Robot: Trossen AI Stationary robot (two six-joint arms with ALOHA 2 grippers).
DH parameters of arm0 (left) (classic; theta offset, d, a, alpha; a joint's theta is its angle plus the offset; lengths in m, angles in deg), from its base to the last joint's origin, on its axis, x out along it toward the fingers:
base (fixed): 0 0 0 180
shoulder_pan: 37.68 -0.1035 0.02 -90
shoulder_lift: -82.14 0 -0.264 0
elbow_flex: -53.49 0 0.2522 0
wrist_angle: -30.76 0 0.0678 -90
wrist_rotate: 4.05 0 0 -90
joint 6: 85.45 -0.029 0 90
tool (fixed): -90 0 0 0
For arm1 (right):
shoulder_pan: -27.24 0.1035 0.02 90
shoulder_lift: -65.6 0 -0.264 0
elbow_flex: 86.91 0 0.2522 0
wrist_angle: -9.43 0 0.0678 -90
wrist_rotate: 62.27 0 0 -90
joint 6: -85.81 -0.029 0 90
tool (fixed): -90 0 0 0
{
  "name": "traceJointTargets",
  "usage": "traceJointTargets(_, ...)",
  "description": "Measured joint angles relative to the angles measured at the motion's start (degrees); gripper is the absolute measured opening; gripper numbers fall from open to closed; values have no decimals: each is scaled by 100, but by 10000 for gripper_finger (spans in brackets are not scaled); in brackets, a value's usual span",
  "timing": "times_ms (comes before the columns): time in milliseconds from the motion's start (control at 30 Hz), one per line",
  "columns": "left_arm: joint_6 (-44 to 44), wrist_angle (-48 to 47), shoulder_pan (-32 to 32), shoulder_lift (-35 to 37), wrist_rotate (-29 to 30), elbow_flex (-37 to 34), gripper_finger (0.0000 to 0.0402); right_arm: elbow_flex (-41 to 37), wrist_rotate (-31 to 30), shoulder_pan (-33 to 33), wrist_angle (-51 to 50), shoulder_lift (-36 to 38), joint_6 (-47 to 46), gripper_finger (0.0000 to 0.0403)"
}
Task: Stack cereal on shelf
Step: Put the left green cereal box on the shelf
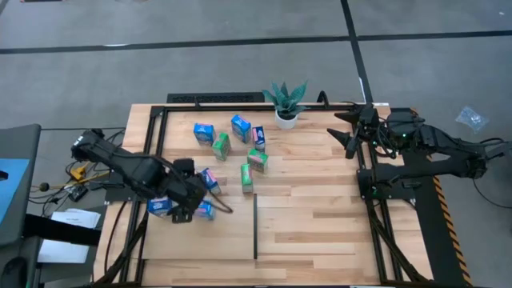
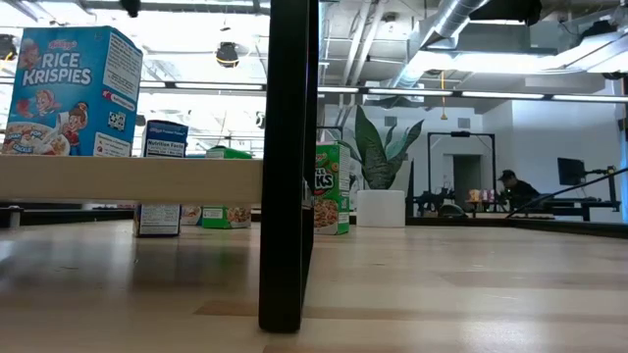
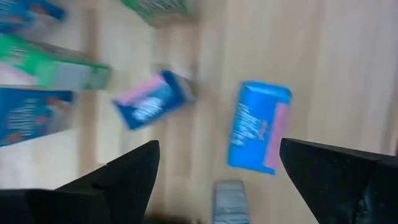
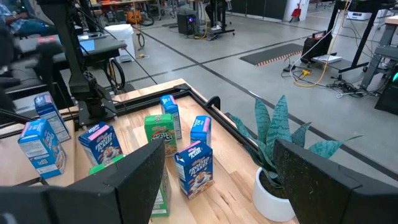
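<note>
Currently my left gripper point(image 1: 186, 210) hung over the shelf's point(image 1: 320, 224) back edge, fingers spread wide and holding nothing, with blue cereal boxes point(image 1: 206, 211) lying close around it, likely for a fresh pick. Further right, the remaining cereal point(image 1: 240, 128) stood scattered near the potted plant point(image 1: 286, 102), while my right gripper point(image 1: 346, 133) waited open and empty at the right rail, clear of the work.

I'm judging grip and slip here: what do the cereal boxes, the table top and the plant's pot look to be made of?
Cereal boxes: probably thin printed cardboard, slightly glossy, with sharp folded edges.
Table top: light wood planks, matte; grain and seams show.
Pot: smooth and white, ceramic or plastic; the look leaves it open.
</note>
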Motion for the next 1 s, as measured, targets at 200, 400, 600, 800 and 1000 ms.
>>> traceJointTargets(200, -97, 33, -817, 7, 1042, 409, 320, 0, 0, -1, 1, 1, -15, 322)
traceJointTargets(400, 173, 208, -2131, -25, 1547, 413, 302, 0, -1, -1, 1, 0, -17, 322)
traceJointTargets(600, -70, 762, -3291, -321, 1465, 408, 300, 0, -1, -2, -13, 0, -15, 322)
traceJointTargets(800, -566, 846, -3916, -1048, 1165, 406, 299, 0, -1, -2, -142, 2, -16, 322)
traceJointTargets(1000, -649, 979, -4187, -1766, 972, 402, 299, 0, -1, -2, -234, 0, -17, 322)
